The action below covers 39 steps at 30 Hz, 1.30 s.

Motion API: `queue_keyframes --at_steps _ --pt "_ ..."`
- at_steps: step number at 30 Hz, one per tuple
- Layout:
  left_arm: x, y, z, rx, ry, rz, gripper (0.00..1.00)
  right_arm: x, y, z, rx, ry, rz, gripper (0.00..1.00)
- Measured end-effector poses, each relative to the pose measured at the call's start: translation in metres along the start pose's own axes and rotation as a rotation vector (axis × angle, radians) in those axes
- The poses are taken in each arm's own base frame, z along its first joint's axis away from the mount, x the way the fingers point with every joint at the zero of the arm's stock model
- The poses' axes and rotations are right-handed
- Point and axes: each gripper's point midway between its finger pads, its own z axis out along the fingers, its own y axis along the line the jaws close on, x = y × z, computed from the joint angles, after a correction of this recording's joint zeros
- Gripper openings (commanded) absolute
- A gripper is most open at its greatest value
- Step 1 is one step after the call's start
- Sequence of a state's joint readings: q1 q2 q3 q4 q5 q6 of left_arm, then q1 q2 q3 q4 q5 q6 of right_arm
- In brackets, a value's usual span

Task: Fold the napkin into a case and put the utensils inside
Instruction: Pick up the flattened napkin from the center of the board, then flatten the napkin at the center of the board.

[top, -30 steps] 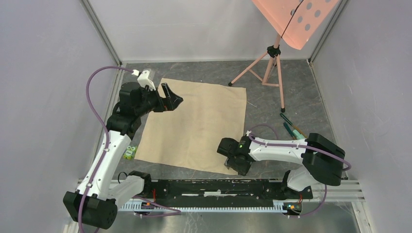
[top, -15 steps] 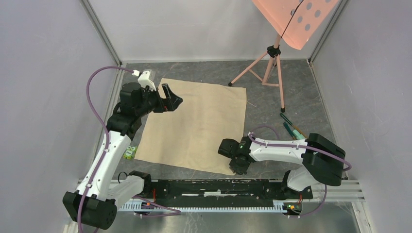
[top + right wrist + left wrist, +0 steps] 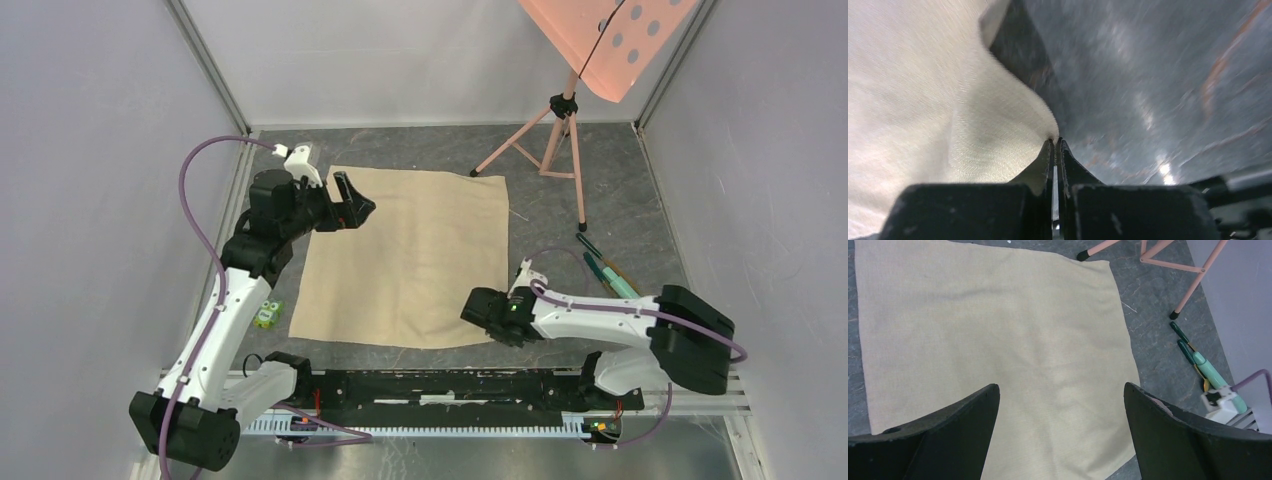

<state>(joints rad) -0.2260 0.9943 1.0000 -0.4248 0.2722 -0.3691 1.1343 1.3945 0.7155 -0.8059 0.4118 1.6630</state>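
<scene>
The napkin [image 3: 410, 260], a plain beige cloth square, is pinched at its near-right corner by the closed right gripper [image 3: 1055, 145]; the first fold is judged starting. Next, a grip by the wide-open, empty left gripper [image 3: 352, 200] is needed.

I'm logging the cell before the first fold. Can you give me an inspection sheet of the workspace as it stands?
Surface: dark grey mottled table.
Job's things: napkin spread flat, unfolded, near right corner pinched up; utensils show plainly, dark green handles with gold ends beside the mint-green cylinder.
Clutter: frog toy by the napkin's near left corner.
Grippers: left hand open above the napkin's far left part; right hand shut on the napkin's near right corner.
Cables: purple cable loops along each arm.
Surroundings: pale walls; pink tripod carrying an orange perforated panel, far right.
</scene>
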Motion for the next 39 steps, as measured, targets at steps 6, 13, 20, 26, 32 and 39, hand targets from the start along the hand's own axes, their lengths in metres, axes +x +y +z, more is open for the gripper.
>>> queue_keyframes --at_steps 6,13,20,26,32,39 --pt "0.01 0.007 0.011 -0.019 0.041 -0.013 1.0 -0.064 -0.013 -0.011 -0.132 -0.279 -0.091 0.0" --pt "0.036 0.016 0.035 -0.03 0.146 -0.088 0.96 -0.141 -0.042 -0.011 -0.159 -0.505 -0.098 0.0" --pt "0.125 0.043 0.032 -0.197 0.372 -0.292 0.79 -0.19 -0.064 -0.001 0.002 -0.601 -0.257 0.0" --pt "0.228 -0.001 -0.022 -0.404 0.619 -0.321 0.69 -0.201 -0.045 0.004 -0.039 -0.606 -0.398 0.0" --pt "0.286 -0.011 -0.071 -0.606 0.669 -0.413 0.57 -0.206 -0.031 0.0 -0.092 -0.624 -0.461 0.0" --pt "0.301 0.018 -0.083 -0.881 0.622 -0.477 0.52 -0.207 -0.02 -0.002 -0.156 -0.624 -0.466 0.0"
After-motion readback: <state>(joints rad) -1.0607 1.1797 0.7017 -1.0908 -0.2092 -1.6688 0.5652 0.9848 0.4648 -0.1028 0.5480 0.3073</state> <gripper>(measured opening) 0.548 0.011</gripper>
